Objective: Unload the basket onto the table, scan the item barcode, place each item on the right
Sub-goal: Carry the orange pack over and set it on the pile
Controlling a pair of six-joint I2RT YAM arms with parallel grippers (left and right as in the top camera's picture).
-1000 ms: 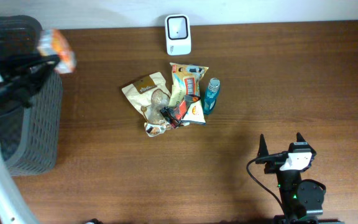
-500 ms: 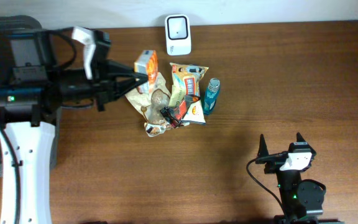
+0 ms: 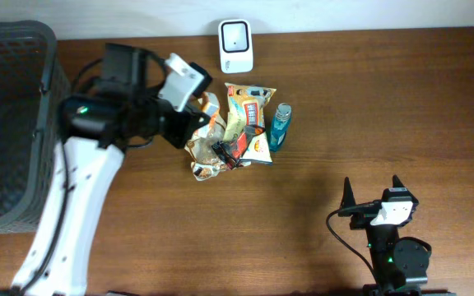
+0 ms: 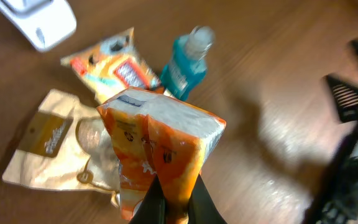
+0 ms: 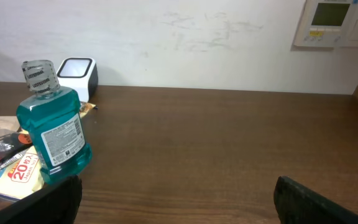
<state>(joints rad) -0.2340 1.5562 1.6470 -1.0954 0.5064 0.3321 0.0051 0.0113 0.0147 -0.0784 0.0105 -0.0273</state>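
Left gripper [image 4: 171, 198]: pinched tight on the bottom seam of the orange packet [image 4: 160, 140], dark fingers narrowed to a wedge beneath it.
Held item: aloft over the left side of the pile, tilted, white folded end uppermost, foil creased; barcode not made out.
Directly beneath: tan pouch [image 4: 48, 143], flat on the wood, matte paper with a clear window, partly hidden behind the packet.
Just beside: orange snack bag [image 4: 114, 65], glossy and crinkled, lying against the pouch.
Next along: teal mouthwash bottle [image 4: 185, 62], upright, clear cap, hard plastic, close against the snack bag's far side.
Beyond the pile: white scanner [image 3: 236, 45], rounded box at the table's far edge, apart from the held packet.
Left arm [image 3: 81, 189]: white link slanting up from the near-left corner, black wrist bent rightward over the pile.
Far left: dark grey mesh basket [image 3: 6, 123].
Right gripper [image 3: 373, 193]: jaws spread wide, holding nothing, low at the near right, well apart from the pile.
Table [image 3: 401, 99]: dark brown wood grain, smooth.
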